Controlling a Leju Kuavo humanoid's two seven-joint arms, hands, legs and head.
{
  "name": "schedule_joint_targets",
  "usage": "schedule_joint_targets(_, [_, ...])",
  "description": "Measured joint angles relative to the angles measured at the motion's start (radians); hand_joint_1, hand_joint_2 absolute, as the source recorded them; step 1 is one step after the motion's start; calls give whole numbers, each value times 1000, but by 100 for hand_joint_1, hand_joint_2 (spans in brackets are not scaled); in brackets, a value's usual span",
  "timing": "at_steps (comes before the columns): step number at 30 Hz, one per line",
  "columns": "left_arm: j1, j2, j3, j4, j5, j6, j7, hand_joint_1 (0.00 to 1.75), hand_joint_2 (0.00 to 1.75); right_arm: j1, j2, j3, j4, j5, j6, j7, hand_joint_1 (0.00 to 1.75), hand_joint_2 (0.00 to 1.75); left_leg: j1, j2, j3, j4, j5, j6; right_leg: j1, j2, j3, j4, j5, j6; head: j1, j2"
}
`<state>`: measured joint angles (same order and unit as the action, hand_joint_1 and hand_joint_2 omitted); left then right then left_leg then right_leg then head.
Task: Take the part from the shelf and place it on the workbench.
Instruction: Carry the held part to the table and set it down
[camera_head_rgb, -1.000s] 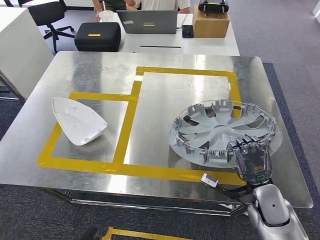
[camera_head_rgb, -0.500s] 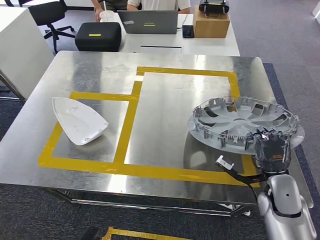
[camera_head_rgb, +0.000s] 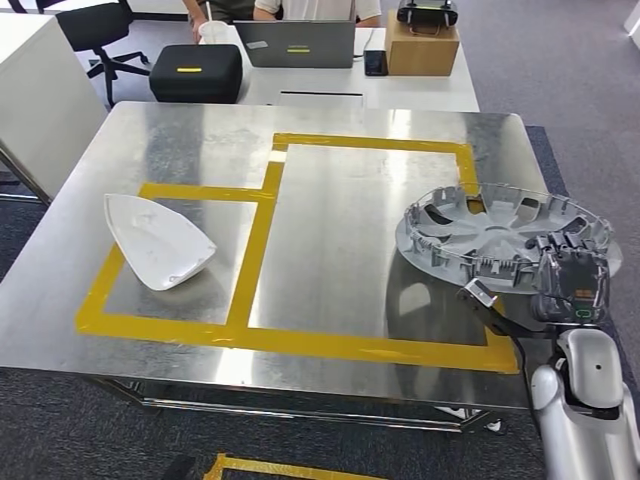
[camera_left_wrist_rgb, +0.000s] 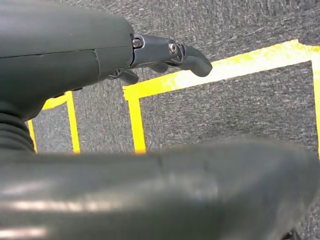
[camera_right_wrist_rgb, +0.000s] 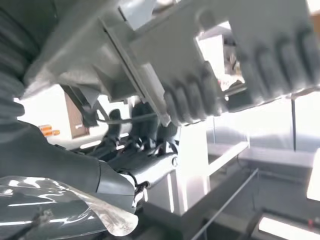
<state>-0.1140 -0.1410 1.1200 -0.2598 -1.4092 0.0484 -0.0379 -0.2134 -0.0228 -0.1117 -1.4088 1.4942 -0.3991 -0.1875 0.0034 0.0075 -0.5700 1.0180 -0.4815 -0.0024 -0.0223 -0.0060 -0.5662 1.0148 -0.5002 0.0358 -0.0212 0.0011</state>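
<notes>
An office doubling as a robot test area: a steel-topped workbench (camera_head_rgb: 189, 140) marked off with yellow tape (camera_head_rgb: 256, 240) stands on grey carpet (camera_head_rgb: 573, 70). Beyond the workbench's far edge, a white desk (camera_head_rgb: 423, 92) carries an open laptop (camera_head_rgb: 296, 43), a black carrying case (camera_head_rgb: 195, 72) and a cardboard box (camera_head_rgb: 421, 45), with a person (camera_head_rgb: 309, 9) seated behind it and a black swivel chair (camera_head_rgb: 96, 30) off the far left corner.

Grey carpet (camera_head_rgb: 573, 80), white desk (camera_head_rgb: 423, 92) behind
</notes>
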Motion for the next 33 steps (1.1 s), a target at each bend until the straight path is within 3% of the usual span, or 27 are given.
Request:
schedule_joint_targets(21, [-1,1,0,0,-14,6,6,0,0,-26,37,59,-11,-54,13,-65,0,175,0,0,0,1,0,1,0,0,0,0,1,1,0,0])
schedule_joint_targets(25, [-1,1,0,0,-20,6,9,0,0,-23,52,100,-33,-174,55,-129,0,175,0,0,0,1,0,1,0,0,0,0,1,1,0,0])
schedule_joint_targets(30, [-2,1,0,0,-25,9,11,0,0,-17,76,179,-76,-428,194,-200,0,175,0,1,0,1,0,1,0,2,-1,0,1,1,0,0])
schedule_joint_targets(33, [-2,1,0,0,-26,10,11,0,0,-16,79,199,-84,-474,222,-210,0,175,0,1,0,1,0,1,0,2,-1,0,1,1,0,0])
